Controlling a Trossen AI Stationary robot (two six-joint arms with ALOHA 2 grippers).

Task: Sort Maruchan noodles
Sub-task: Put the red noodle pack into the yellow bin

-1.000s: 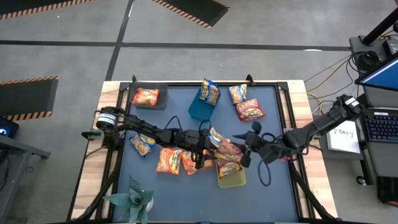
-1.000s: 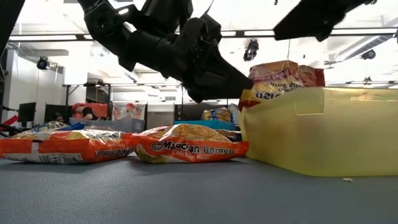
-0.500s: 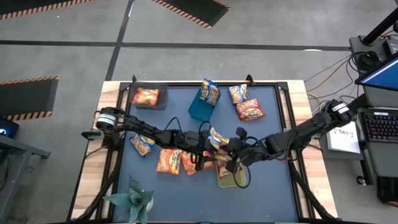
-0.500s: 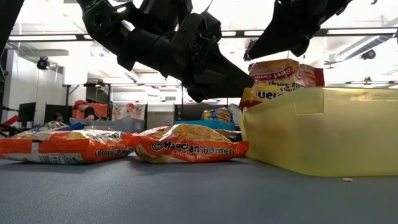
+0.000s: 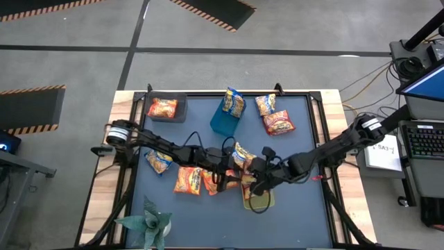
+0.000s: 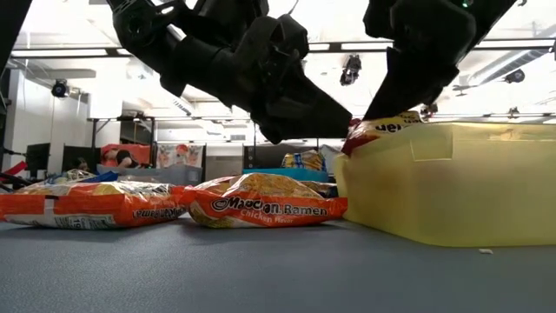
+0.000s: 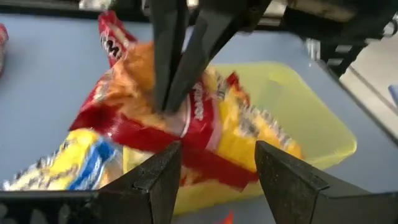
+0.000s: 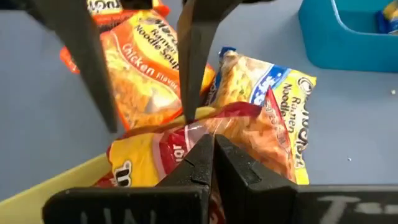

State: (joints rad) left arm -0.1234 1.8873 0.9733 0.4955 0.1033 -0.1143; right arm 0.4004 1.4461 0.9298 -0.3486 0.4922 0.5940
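Field notes, mid-sort.

My right jaws [image 8: 211, 152] are pressed together over the yellow bin [image 5: 258, 200] near the desk's 5 o'clock edge. They push down on the red packet [image 8: 186, 140], which lies over the bin's rim. I judge this is a tamping move, meant to seat the packet inside, since closed tips make a better poker than a grabber. Whether they pinch any wrapper I cannot tell.

My left jaws [image 7: 217, 165] hover apart just at 9 o'clock of the bin, holding nothing. They sit close, likely ready to steady or nudge the same red packet.

Other noodle packets: two orange ones [image 5: 188, 179] on the desk [image 5: 298, 215] at 9 o'clock of the bin; a blue-and-yellow one [image 5: 159, 160] farther toward 9 o'clock; one orange packet in the dark bin [image 5: 179, 112] at 11 o'clock; one standing in the blue bin [image 5: 223, 119] at 12 o'clock; two loose packets [image 5: 278, 122] near 1 o'clock.

View differences:
- High view gives the whole layout but hides the red packet under both arms.
- Left wrist view shows the right arm's tips meeting the red wrapper, and a blue-and-yellow packet [image 7: 59, 165] beside the bin.
- Right wrist view shows chicken-flavour lettering on an orange packet [image 8: 146, 59].
- Low view shows the red packet's corner [image 6: 382, 128] only just above the bin's rim.
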